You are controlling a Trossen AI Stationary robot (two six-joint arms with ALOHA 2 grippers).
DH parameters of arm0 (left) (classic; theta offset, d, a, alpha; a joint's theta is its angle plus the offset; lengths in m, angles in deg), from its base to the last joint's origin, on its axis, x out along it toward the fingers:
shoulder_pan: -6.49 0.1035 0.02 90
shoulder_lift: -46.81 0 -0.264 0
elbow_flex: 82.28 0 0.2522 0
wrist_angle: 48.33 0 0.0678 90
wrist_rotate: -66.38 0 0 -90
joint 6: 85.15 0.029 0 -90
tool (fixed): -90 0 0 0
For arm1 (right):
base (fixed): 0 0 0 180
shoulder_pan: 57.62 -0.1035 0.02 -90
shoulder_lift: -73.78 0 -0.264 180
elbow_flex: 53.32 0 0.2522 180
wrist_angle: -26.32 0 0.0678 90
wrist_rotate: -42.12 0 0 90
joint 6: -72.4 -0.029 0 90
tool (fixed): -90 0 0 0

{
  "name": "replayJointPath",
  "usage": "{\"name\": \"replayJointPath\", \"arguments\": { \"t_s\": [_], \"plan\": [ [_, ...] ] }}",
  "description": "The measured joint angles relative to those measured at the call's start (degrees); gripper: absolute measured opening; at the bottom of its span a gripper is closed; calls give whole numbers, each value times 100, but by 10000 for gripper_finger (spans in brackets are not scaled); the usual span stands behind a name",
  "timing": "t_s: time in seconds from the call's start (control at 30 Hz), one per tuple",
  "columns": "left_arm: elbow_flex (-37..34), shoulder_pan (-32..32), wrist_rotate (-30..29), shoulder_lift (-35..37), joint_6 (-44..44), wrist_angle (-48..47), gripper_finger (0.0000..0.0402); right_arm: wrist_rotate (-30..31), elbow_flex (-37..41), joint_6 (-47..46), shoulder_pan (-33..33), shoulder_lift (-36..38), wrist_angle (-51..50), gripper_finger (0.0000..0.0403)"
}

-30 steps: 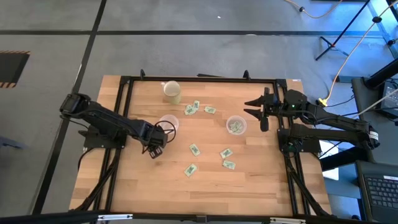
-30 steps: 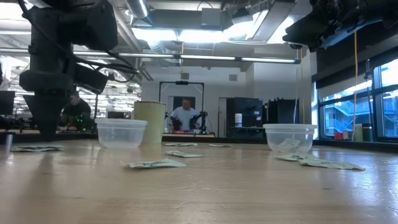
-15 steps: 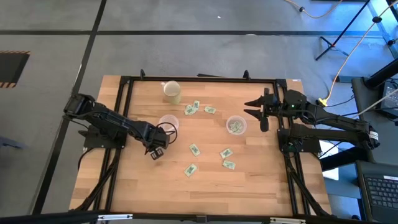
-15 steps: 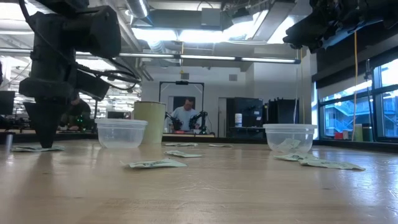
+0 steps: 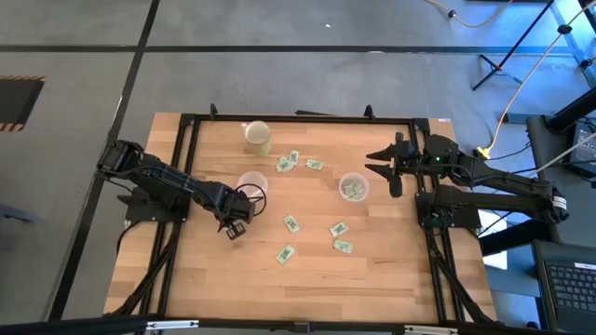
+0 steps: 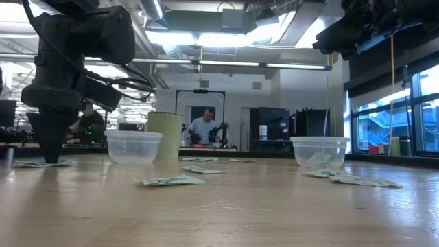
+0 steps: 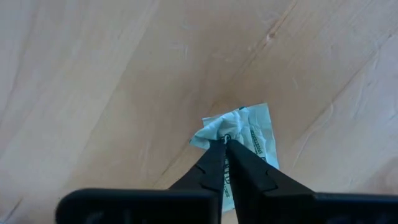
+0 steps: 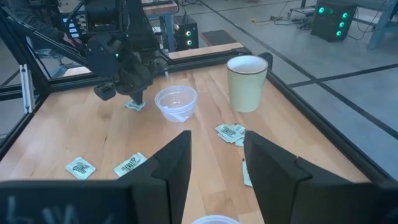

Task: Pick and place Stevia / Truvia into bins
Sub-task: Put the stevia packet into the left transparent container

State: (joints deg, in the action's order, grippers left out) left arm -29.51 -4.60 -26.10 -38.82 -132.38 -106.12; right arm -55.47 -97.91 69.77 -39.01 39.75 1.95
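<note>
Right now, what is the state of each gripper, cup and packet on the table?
left gripper: shut on packet, down at the table.
pinched packet: crumpled, still on the wood.
right gripper: open, raised, waiting.
left clear cup: upright.
right clear cup: upright, packets inside.
cream cup: upright.
loose packets: lying flat.
</note>
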Motion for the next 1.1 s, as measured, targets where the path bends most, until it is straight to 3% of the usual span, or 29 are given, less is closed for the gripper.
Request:
{"name": "replayJointPath", "arguments": {
  "t_s": [0.27, 0.53, 0.83, 1.1],
  "plan": [
    [122, 6, 93, 113, 272, -202, 2, 0, 0, -13, 2, 0, -2, 152],
    [567, 0, 36, 824, 783, -475, 2, 2, -4, -11, 2, 2, -94, 152],
    [896, 342, -1677, 1363, 1483, -233, 3, 2, -4, -11, 1, 2, -102, 152],
    [901, 1217, -1640, 1184, 2243, 333, 3, 3, -4, -144, 1, 2, -97, 152]
  ]
}}
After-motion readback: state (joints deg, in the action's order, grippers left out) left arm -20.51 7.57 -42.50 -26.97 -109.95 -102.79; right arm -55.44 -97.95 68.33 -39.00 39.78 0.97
